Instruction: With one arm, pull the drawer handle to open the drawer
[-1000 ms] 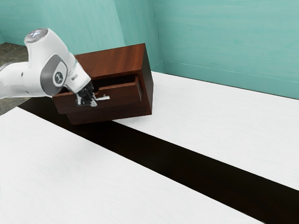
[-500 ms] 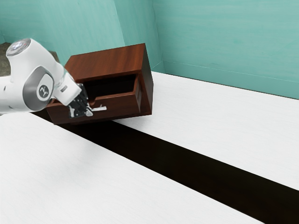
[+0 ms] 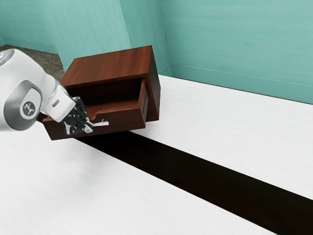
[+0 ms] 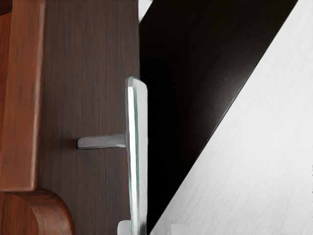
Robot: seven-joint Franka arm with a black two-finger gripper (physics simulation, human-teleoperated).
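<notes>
A dark brown wooden cabinet stands on the table toward the exterior view's left. Its single drawer is pulled well out, leaving a dark gap above the drawer's walls. A silver bar handle runs along the drawer front. My black gripper is open around the end of that handle nearer the arm. In the wrist view the handle runs straight toward my hand, standing off the drawer front on a short post.
The white table is crossed by a broad black strip that runs under the drawer; it also shows in the wrist view as black strip. Teal walls rise behind the cabinet.
My hand has moved toward the exterior view's left and slightly down, its fingers around the handle. The drawer has slid further out of the cabinet with it.
</notes>
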